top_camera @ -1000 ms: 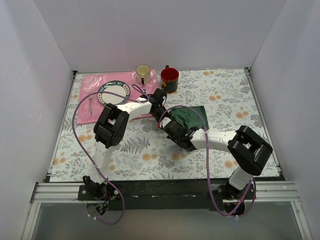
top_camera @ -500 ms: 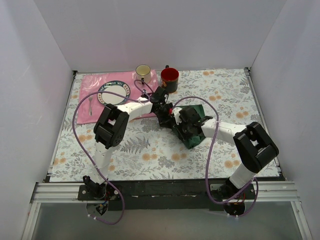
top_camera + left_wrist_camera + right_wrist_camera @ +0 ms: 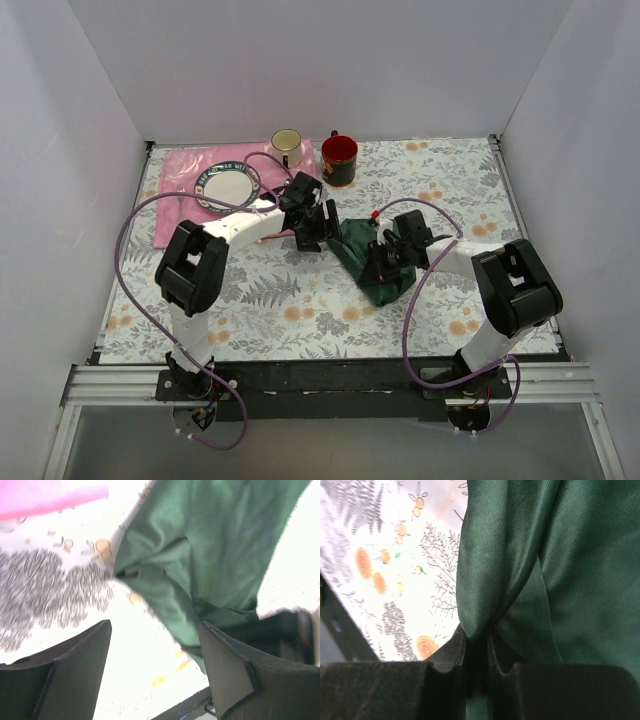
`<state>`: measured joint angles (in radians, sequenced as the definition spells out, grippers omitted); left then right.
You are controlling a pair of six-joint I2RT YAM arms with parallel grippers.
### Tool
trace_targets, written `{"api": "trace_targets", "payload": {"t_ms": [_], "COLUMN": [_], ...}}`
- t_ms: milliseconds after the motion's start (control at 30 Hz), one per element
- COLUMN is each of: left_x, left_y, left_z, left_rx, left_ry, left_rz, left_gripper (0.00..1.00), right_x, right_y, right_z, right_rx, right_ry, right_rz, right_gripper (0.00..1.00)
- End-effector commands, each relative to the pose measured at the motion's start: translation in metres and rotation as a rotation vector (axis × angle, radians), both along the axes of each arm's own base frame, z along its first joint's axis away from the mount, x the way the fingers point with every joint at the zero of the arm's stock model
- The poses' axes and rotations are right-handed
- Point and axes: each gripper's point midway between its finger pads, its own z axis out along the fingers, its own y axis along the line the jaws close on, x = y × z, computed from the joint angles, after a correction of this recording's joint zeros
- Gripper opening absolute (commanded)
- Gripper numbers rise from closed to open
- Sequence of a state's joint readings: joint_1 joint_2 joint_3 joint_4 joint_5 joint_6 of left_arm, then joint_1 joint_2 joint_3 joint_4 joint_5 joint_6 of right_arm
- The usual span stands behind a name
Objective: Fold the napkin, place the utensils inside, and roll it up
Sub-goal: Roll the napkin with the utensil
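Floral table [image 3: 470, 200] with napkin [image 3: 352, 243], pink placemat [image 3: 185, 165]

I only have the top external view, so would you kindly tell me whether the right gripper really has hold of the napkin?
Observer: Yes. The right wrist view shows the right gripper shut on a pinched fold of the napkin.
Operator: Thank you. And the left gripper?
Observer: The left gripper is open. A napkin edge lies beyond its fingers, unclamped.
Operator: Do the wrist views show any utensils?
Observer: No. Both show only cloth over the floral tablecloth.
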<state>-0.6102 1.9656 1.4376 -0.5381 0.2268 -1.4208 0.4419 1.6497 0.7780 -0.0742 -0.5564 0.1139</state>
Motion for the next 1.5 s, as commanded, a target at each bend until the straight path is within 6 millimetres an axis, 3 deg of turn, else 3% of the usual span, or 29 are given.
{"api": "trace_targets", "payload": {"t_ms": [0, 200, 333, 433, 733, 1000, 1200, 1233, 1267, 1467], "left_x": [-0.005, -0.04, -0.038, -0.037, -0.046, -0.061, -0.035, -0.032, -0.026, -0.027], "left_y": [0.003, -0.011, -0.023, -0.027, -0.044, -0.029, -0.018, -0.015, -0.017, -0.016], "left_z": [0.057, 0.037, 0.027, 0.014, -0.022, -0.08, -0.088, -0.09, -0.086, -0.084], "left_rx": [-0.103, -0.271, -0.365, -0.395, -0.374, -0.202, -0.078, -0.048, -0.045, -0.024], "left_ry": [-0.144, -0.002, 0.07, 0.125, 0.246, 0.325, 0.169, 0.138, 0.118, 0.104], "left_rz": [-0.026, -0.034, 0.047, 0.111, 0.219, 0.321, 0.278, 0.25, 0.242, 0.198], "left_gripper": [0.72, 0.77, 0.85, 0.86, 0.79, 0.65, 0.41, 0.3, 0.26, 0.06], "right_x": [-0.026, -0.024, -0.024, -0.025, -0.026, -0.026, -0.037, -0.039, -0.041, -0.039], "right_y": [-0.002, 0.0, 0.0, 0.001, 0.002, 0.003, -0.003, -0.004, -0.007, -0.023], "right_z": [-0.009, -0.001, 0.002, 0.002, 0.008, 0.012, 0.004, 0.002, -0.003, -0.015], "right_rx": [0.148, 0.287, 0.326, 0.338, 0.379, 0.4, 0.359, 0.347, 0.319, 0.169], "right_ry": [0.208, 0.258, 0.265, 0.27, 0.258, 0.242, 0.241, 0.243, 0.243, 0.192], "right_rz": [-0.056, -0.103, -0.113, -0.112, -0.113, -0.094, -0.065, -0.061, -0.057, -0.041], "right_gripper": [0.01, 0.01, 0.01, 0.01, 0.01, 0.01, 0.01, 0.01, 0.01, 0.01]}}
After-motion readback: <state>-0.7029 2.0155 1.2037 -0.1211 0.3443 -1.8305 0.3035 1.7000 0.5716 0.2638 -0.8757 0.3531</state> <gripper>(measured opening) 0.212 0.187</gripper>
